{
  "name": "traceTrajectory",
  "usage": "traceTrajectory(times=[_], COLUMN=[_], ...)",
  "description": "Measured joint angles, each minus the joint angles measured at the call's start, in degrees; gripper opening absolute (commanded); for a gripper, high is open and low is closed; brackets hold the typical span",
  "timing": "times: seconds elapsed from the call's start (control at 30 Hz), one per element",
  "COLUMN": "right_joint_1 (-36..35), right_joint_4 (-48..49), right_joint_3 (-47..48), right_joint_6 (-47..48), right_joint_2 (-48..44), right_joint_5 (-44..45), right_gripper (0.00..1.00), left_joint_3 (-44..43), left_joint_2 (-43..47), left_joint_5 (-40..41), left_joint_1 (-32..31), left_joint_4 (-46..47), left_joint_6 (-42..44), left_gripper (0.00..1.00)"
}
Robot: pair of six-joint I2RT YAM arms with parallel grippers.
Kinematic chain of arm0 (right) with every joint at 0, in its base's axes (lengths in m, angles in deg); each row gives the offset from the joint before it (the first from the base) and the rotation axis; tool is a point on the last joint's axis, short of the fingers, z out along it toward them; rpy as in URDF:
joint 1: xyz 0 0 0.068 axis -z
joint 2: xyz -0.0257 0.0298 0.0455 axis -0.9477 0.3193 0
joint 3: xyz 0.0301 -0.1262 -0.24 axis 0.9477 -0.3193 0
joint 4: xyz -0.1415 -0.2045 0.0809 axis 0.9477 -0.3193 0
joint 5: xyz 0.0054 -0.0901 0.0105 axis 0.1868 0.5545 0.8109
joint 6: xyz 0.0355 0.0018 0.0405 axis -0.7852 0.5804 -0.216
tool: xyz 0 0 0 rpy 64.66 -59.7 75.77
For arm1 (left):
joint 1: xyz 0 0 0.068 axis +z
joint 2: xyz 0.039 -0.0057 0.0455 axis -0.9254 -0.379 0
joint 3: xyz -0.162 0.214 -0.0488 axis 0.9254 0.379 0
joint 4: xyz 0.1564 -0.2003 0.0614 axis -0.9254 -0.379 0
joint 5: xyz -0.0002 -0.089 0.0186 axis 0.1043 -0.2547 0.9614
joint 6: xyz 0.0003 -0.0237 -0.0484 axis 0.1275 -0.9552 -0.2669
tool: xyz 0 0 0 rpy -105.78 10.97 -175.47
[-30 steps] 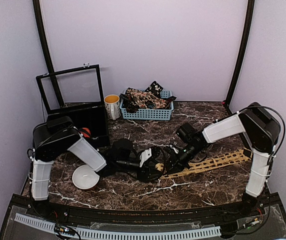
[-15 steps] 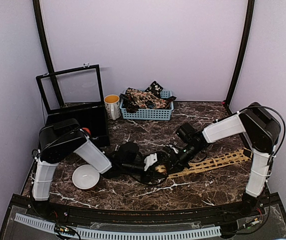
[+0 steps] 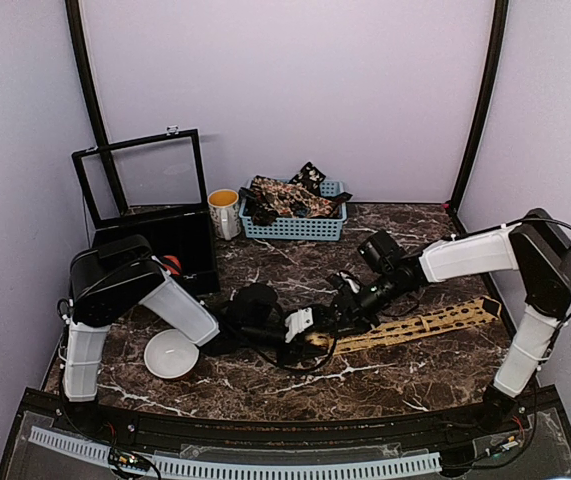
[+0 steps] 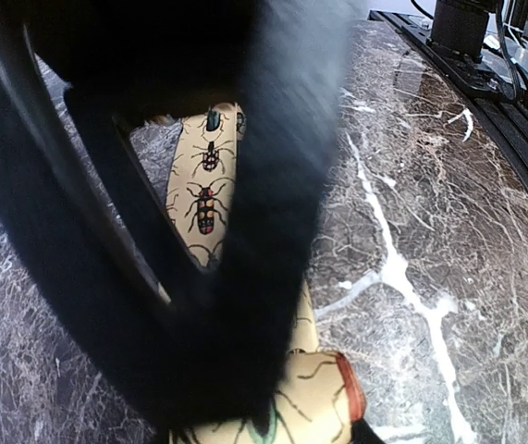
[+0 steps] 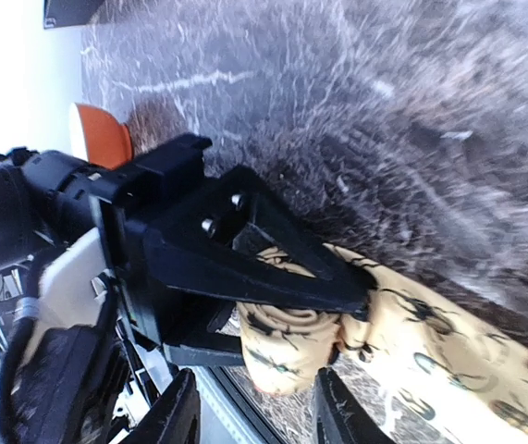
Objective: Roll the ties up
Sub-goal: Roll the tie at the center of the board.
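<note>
**Two grippers meet at the rolled end of the tan tie**

The dark stone table [image 3: 265,385] has a few things on it, set around the arms. A white bowl [image 3: 172,353] sits at 8 o'clock, just beside the left arm. A black box [image 3: 180,245] with its see-through lid standing up is at 10 o'clock. Something orange [image 3: 170,264] peeks out of it, and I cannot tell what it is. A white mug [image 3: 224,213], yellow inside, stands at 11 o'clock, right next to a blue basket [image 3: 295,228] at 12 o'clock. The basket is full of dark ties [image 3: 287,196] with pale prints, piled up and hanging over the rim.

The tan tie [image 3: 420,326] lies flat on the table. It runs from the middle out toward 3 o'clock. It has little beetles [image 4: 206,208] printed on it. Its middle end is curled into a small roll [image 5: 287,356].

The left gripper [image 3: 307,328] reaches in from 9 o'clock and rests on that roll, one black finger [image 5: 273,273] lying across the top of it. The left arm hides part of the roll from above. The right gripper [image 5: 256,396] comes from 3 o'clock. Its two fingers are spread apart on each side of the roll and do not squeeze it.
</note>
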Motion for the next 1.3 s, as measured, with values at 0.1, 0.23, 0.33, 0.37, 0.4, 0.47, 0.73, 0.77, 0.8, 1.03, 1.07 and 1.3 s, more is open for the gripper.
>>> traceTrajectory(times=[0.1,0.23,0.33,0.37,0.4,0.47,0.73,0.77,0.8,1.03,1.07,1.3], right_joint_1=[-1.2,-1.5,-1.5,-1.5,-1.6,-1.7,-1.7,-1.7,-1.6,0.0,0.2,0.3], right_joint_4=[0.3,0.0,-0.3,-0.6,-0.9,-1.4,-1.3,-1.2,-0.8,0.5,0.3,-1.6], right_joint_3=[0.0,0.6,1.4,1.6,1.8,1.9,1.8,1.7,1.4,-0.2,-0.2,0.7], right_joint_6=[-0.5,-0.4,0.2,0.1,0.0,0.3,1.3,1.4,1.6,2.3,2.4,3.1], right_joint_2=[1.6,4.5,5.7,5.7,5.7,5.7,5.7,5.8,5.8,5.9,5.9,5.9], right_joint_5=[0.1,0.9,0.9,1.0,1.2,1.5,2.4,2.4,2.6,2.1,2.1,2.4], right_gripper=[0.38,0.24,0.05,0.00,0.00,0.00,0.00,0.00,0.00,0.00,0.00,0.00], left_joint_3=[-0.1,-0.2,-0.2,-0.2,-0.2,-0.4,-0.9,-0.8,-0.8,2.0,2.3,0.5], left_joint_2=[0.0,0.0,0.0,0.0,0.0,0.0,0.6,0.7,1.0,3.8,3.7,1.1], left_joint_5=[-0.1,-0.3,-0.3,-0.4,-0.4,-0.5,-2.1,-2.0,-1.9,-0.6,-0.5,-0.1], left_joint_1=[0.0,0.1,0.1,0.1,0.1,0.1,1.3,1.7,2.1,2.4,2.4,1.6], left_joint_4=[-0.3,-0.5,-0.6,-0.6,-0.6,-0.6,-2.3,-2.6,-3.0,-2.9,-2.8,-0.9], left_joint_6=[0.0,0.0,-0.1,-0.1,-0.1,-0.2,-1.4,-1.6,-1.7,-2.6,-2.6,-2.4], left_gripper=[0.37,0.37,0.37,0.37,0.39,0.44,0.74,0.79,0.82,0.94,0.95,0.99])
